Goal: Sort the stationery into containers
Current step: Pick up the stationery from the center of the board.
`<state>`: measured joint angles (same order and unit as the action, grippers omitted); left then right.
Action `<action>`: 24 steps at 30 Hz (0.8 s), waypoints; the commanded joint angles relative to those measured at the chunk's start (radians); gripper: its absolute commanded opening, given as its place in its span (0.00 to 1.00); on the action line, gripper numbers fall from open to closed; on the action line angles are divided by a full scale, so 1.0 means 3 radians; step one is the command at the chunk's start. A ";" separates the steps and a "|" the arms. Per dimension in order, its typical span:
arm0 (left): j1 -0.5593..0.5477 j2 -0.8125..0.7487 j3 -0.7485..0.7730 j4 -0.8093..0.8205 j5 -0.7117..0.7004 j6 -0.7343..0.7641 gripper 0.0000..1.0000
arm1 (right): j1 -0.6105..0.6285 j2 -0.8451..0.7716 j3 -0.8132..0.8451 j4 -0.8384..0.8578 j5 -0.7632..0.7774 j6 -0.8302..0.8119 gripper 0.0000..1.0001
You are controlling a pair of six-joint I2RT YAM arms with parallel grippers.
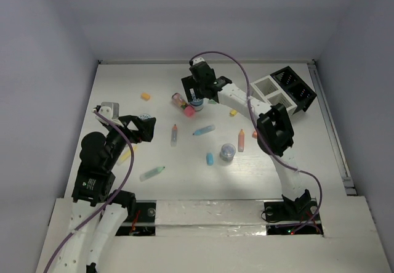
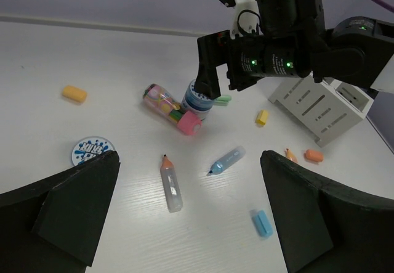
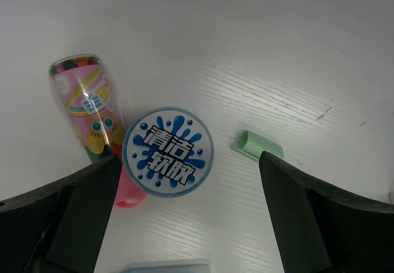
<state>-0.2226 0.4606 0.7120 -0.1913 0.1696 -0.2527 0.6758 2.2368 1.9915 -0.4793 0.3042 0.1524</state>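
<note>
My right gripper (image 1: 196, 98) is open and reaches to the back middle, right over a round blue jar (image 1: 197, 106). In the right wrist view (image 3: 191, 208) the jar's printed lid (image 3: 167, 151) lies between the fingers (image 3: 68, 217), nearer the left one. A pink patterned tube (image 3: 92, 110) lies against the jar, and a mint cap (image 3: 258, 146) lies to its right. My left gripper (image 2: 191, 224) is open and empty to the left of an orange-tipped marker (image 2: 171, 183), a blue marker (image 2: 226, 161) and a blue cap (image 2: 261, 222). The organizer, white half (image 1: 266, 87) and black half (image 1: 297, 88), stands at the back right.
Loose on the table are a yellow capsule (image 1: 146, 96), a flat blue lid (image 2: 92, 150), a grey jar (image 1: 228, 151), an orange marker (image 1: 241, 140), an orange capsule (image 1: 254, 135), a yellow piece (image 1: 234, 112) and a mint marker (image 1: 152, 173).
</note>
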 commanded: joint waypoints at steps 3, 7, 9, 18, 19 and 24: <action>-0.0015 0.0004 -0.0037 0.0172 0.0018 -0.0006 0.99 | 0.0023 0.0086 0.0316 -0.0115 -0.0108 -0.0053 1.00; -0.0045 0.0004 -0.0037 0.0183 0.0023 -0.0001 0.99 | 0.0023 0.0147 0.0311 -0.0090 -0.0180 -0.0012 1.00; -0.0045 0.0004 -0.0037 0.0183 0.0028 -0.0001 0.99 | 0.0023 0.0203 0.0321 -0.0079 -0.0216 -0.0007 1.00; -0.0045 0.0019 -0.0042 0.0193 0.0038 0.0009 0.99 | 0.0023 0.0418 0.0495 -0.0136 -0.0206 0.0019 0.96; -0.0045 0.0019 -0.0042 0.0188 0.0038 0.0009 0.99 | 0.0023 0.0418 0.0495 -0.0131 -0.0186 0.0019 0.95; -0.0045 0.0019 -0.0042 0.0193 0.0038 0.0014 0.99 | 0.0023 0.0413 0.0454 -0.0064 -0.0099 0.0024 0.75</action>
<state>-0.2298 0.4618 0.7105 -0.1909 0.1719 -0.2520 0.6758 2.3833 2.0914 -0.5179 0.2546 0.1581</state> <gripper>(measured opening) 0.990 0.806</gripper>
